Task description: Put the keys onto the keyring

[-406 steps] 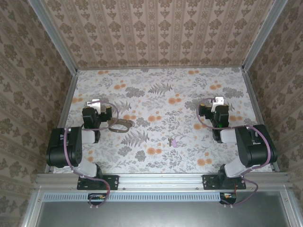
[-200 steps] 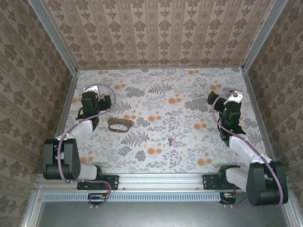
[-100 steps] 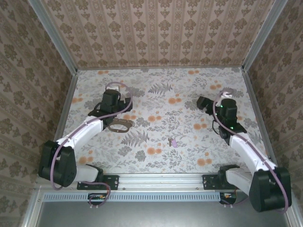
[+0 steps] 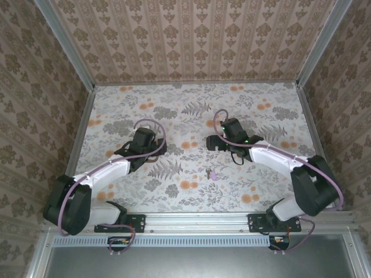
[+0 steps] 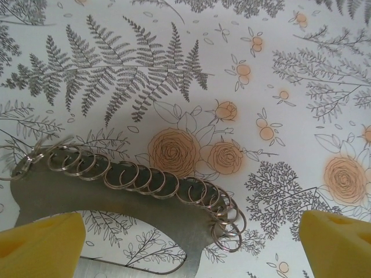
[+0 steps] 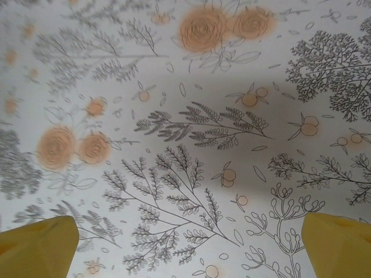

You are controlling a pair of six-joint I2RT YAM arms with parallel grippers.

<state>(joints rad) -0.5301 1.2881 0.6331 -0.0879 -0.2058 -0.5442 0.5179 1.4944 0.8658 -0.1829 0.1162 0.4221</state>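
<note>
The keyring (image 5: 116, 202) is a flat grey-brown metal loop with a hollow middle, lying on the floral table, and several small silver split rings (image 5: 226, 223) are strung along its upper rim. My left gripper (image 5: 188, 246) hovers right above it, open, its yellow pads (image 5: 40, 243) on either side. In the top view the left gripper (image 4: 148, 149) covers most of the keyring. The tiny key (image 4: 211, 172) with a pinkish-purple head lies alone toward the front middle. My right gripper (image 4: 214, 142) hangs open a little behind the key, with bare tabletop between its pads (image 6: 37, 249).
The floral table (image 4: 191, 110) is boxed in by patterned walls at the back and both sides, with metal rails (image 4: 81, 124) along its edges. Both arms reach inward from their bases at the near edge.
My left arm has stretched out and swung right until its gripper is over the keyring. My right arm has swung left from the right side to the table's middle. Key and keyring lie unmoved.
</note>
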